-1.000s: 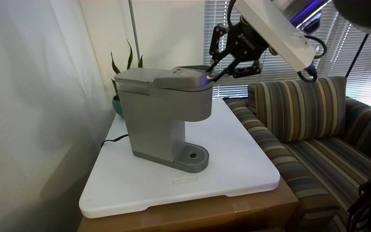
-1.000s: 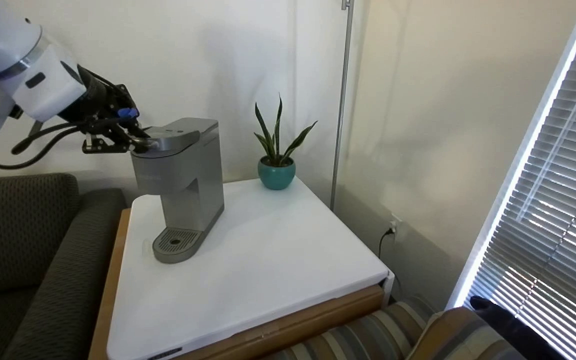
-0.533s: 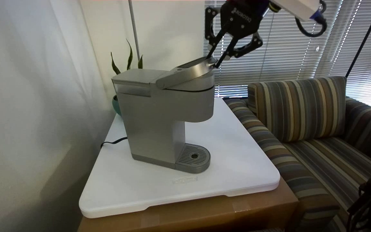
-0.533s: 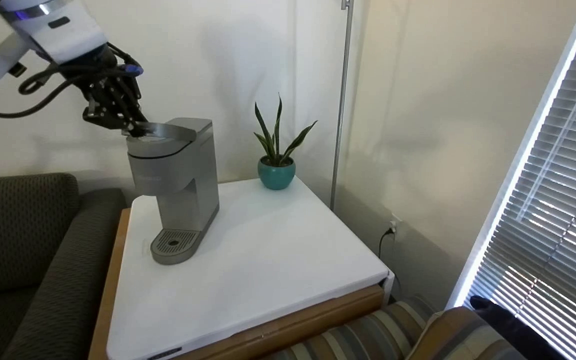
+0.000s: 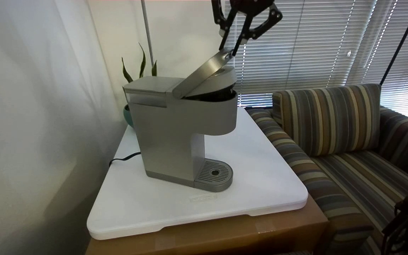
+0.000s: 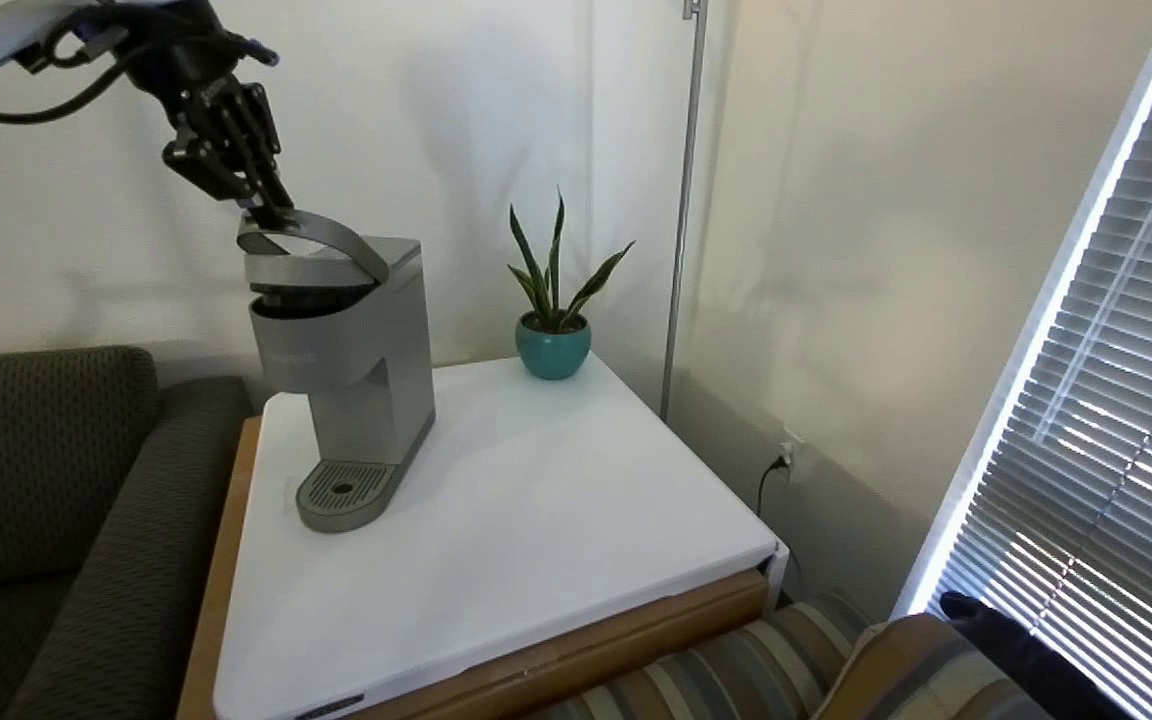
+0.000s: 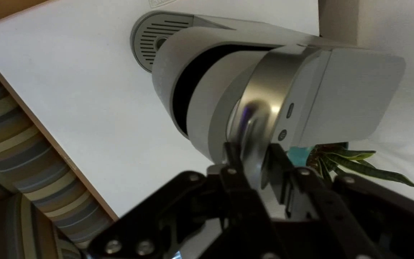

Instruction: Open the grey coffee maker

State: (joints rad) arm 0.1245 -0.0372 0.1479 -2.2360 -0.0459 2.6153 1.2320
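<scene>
White desk point(image 5: 260, 187), bearing the grey coffee maker point(image 5: 170, 131), which stands upright, apart from the teal-potted plant point(image 6: 553, 335) at a corner of the desk in an exterior view. Black pincer point(image 5: 227, 52), clamped from both sides on the coffee maker's handle point(image 5: 204, 72). Lid point(image 5: 221, 79), tilted up at the front beneath the slanting handle, with a dark opening point(image 5: 220, 96) under it. Two dark buttons point(image 7: 282, 135) on the coffee maker's top, seen in the wrist view.

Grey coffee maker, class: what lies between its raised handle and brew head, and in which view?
Between handle and brew head sits the tilted lid with a dark gap beneath, in both exterior views and the wrist view.
</scene>
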